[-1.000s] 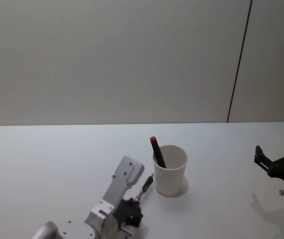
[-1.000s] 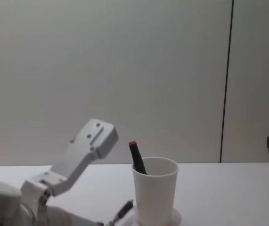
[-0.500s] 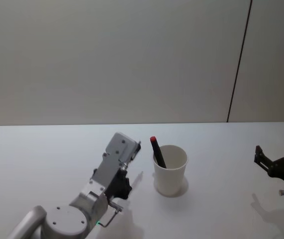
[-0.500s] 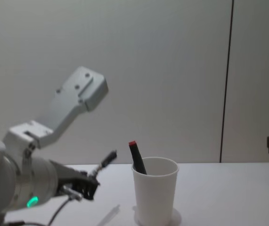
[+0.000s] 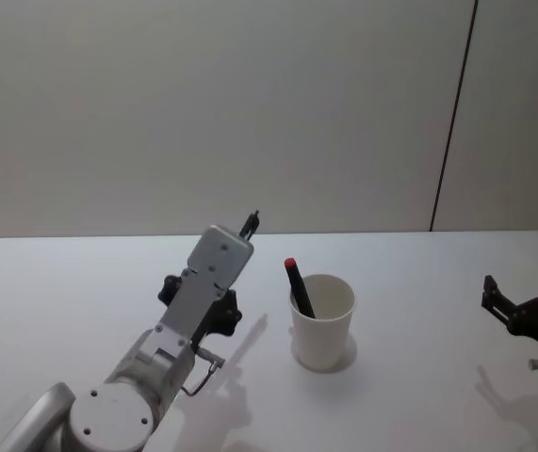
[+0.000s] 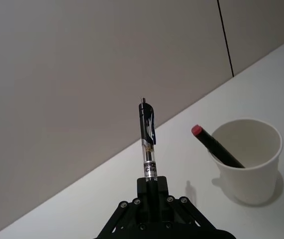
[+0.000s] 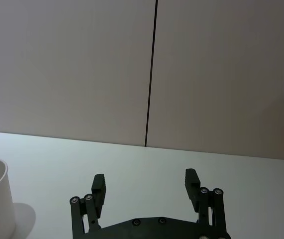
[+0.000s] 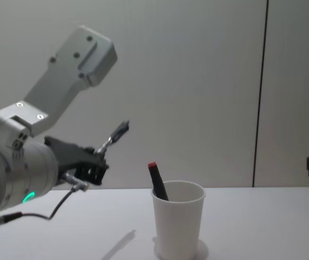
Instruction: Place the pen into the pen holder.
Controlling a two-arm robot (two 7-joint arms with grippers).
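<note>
Lifted higher, left pincer [image 6: 151,184] pinches closed around pen [image 6: 147,142]

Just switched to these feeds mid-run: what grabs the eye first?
The left gripper, raised above the table left of the paper cup, is shut on a pen. A red-tipped black marker leans inside the cup. The right gripper hangs open at the far right.
</note>
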